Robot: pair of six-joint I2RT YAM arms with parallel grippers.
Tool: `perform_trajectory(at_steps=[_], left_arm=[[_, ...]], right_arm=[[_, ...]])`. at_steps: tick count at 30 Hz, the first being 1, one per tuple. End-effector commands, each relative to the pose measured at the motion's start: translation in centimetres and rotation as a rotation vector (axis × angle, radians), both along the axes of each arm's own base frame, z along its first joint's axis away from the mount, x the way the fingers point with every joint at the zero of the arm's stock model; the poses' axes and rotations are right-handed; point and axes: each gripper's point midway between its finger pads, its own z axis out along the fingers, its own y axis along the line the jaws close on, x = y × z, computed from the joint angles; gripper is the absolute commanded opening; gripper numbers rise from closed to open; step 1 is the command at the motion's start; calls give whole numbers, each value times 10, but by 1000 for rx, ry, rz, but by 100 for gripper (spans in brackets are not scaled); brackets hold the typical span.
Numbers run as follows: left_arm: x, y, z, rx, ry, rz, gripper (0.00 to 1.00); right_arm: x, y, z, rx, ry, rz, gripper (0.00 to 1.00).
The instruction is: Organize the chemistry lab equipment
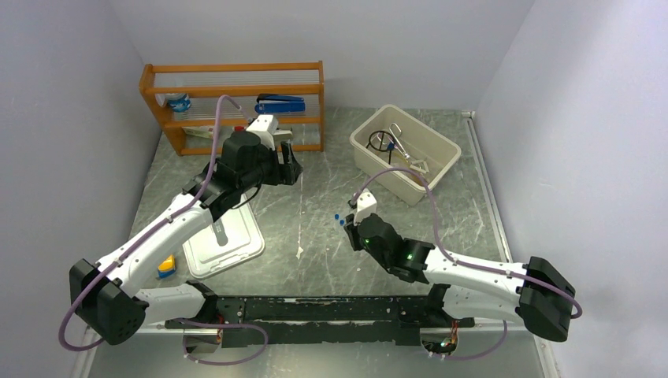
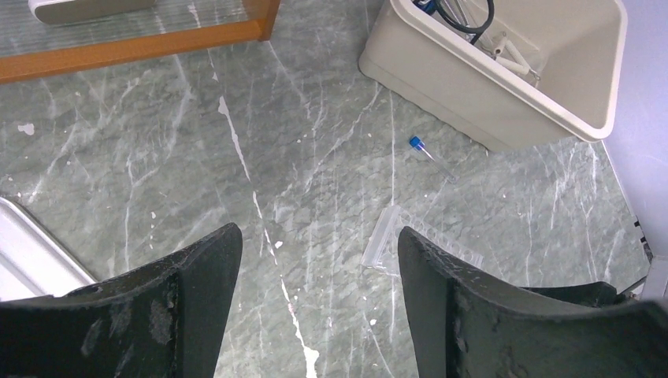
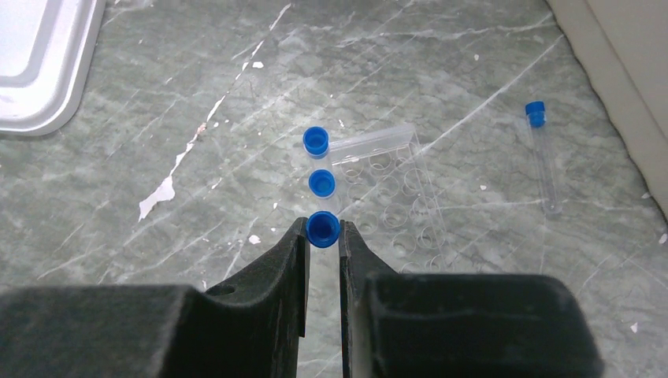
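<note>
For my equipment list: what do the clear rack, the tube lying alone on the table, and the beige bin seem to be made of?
The rack: likely glossy clear plastic; the marbled table shows through it. The lone tube: transparent, glass or plastic, cannot tell; its opaque blue cap looks plastic. The bin: probably matte beige plastic, with a rounded moulded rim.
</note>
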Motion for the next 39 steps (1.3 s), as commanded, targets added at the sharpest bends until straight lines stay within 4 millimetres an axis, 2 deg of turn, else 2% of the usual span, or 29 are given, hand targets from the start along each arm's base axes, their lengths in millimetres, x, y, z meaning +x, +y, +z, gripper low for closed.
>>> perform_trajectory(at_steps=[1, 16, 34, 36, 39], left_arm=[[0, -8, 1, -15, -10, -39, 76], [-1, -7, -4, -11, 0, -37, 76], [-2, -4, -6, 2, -4, -31, 76], [-2, -4, -5, 2, -4, -30, 76], [-2, -2, -6, 2, -3, -23, 76]], right_arm=[[9, -1, 12, 1, -72, -25, 8], [7, 4, -10, -41, -29, -2, 9], [9, 3, -28, -88, 21, -47, 17], [9, 2, -29, -92, 23, -48, 20], [9, 2, -25, -89, 26, -56, 30]])
